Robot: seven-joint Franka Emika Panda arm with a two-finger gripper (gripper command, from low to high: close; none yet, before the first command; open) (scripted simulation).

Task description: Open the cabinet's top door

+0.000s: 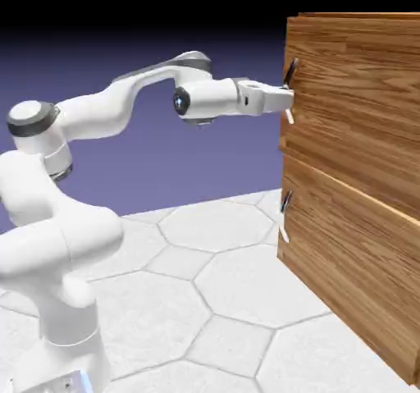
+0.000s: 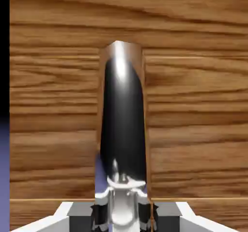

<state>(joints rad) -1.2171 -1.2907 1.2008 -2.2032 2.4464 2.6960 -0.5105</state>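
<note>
The cabinet (image 1: 353, 219) is a tall brown wood-grain box at the exterior view's right. On the top door (image 1: 361, 96), the dark-and-silver bar handle (image 1: 292, 70) sits near the left edge. My gripper (image 1: 287, 98) reaches level to that handle and its fingers meet the bar. In the hand view the handle (image 2: 122, 115) fills the middle, glossy black with a silver foot, against the door's wood (image 2: 193, 105). My gripper (image 2: 122, 211) is shut on it, one finger (image 2: 80, 216) pressed close at each side.
The lower door (image 1: 353, 276) has its own small handle (image 1: 285, 212) directly beneath. White hexagon-tiled floor (image 1: 205, 285) spreads before the cabinet. The robot's base (image 1: 57, 301) stands at the exterior view's lower left.
</note>
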